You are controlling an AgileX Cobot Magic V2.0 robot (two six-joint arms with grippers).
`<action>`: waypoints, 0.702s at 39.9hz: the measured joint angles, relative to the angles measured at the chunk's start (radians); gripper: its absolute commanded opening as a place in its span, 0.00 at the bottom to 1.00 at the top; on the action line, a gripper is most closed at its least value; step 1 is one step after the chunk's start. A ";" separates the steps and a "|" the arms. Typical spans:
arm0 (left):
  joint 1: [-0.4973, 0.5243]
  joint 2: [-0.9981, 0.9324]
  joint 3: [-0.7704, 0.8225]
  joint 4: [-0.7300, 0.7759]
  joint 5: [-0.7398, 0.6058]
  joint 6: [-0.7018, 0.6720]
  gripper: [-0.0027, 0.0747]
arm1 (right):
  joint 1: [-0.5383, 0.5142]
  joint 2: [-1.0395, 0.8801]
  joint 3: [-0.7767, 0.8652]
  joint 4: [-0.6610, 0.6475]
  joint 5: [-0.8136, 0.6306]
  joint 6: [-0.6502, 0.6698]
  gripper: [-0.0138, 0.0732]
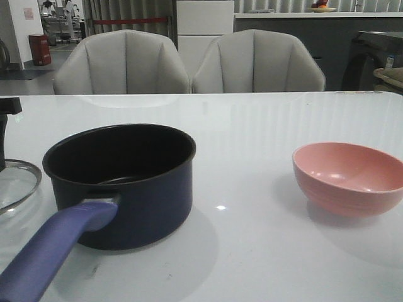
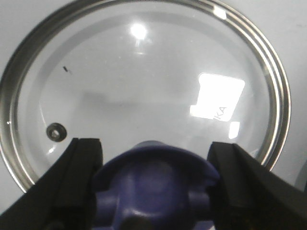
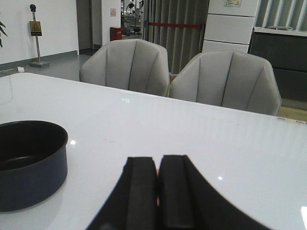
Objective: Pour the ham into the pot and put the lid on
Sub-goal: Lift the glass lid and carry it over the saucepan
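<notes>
Saucepan point(image 1: 123, 182) sits on the white table point(image 1: 252, 251), purple handle toward the camera; glass lid point(image 1: 16, 185) lies flat at its left, pink bowl point(image 1: 348, 178) well apart on the right. Ham is not visible.

Left wrist view: left gripper point(image 2: 156, 187) spread around the lid's knob point(image 2: 156, 184).

Right wrist view: right gripper point(image 3: 158, 191) pressed together above the table.

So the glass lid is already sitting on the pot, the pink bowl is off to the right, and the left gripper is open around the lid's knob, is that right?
Not quite. The lid is not on the pot; the front view shows it lying on the table beside the pot, which stands uncovered. The rest holds: the pink bowl is off to the right, and the left wrist view shows the left gripper open around the knob.
</notes>
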 measured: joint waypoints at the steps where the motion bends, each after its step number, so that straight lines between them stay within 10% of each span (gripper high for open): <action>1: 0.000 0.000 -0.006 0.000 0.000 0.004 0.18 | 0.000 0.000 0.000 0.000 0.000 0.000 0.33; 28: -0.041 -0.184 -0.133 -0.095 0.026 0.086 0.18 | 0.000 0.000 0.000 0.000 0.000 0.000 0.33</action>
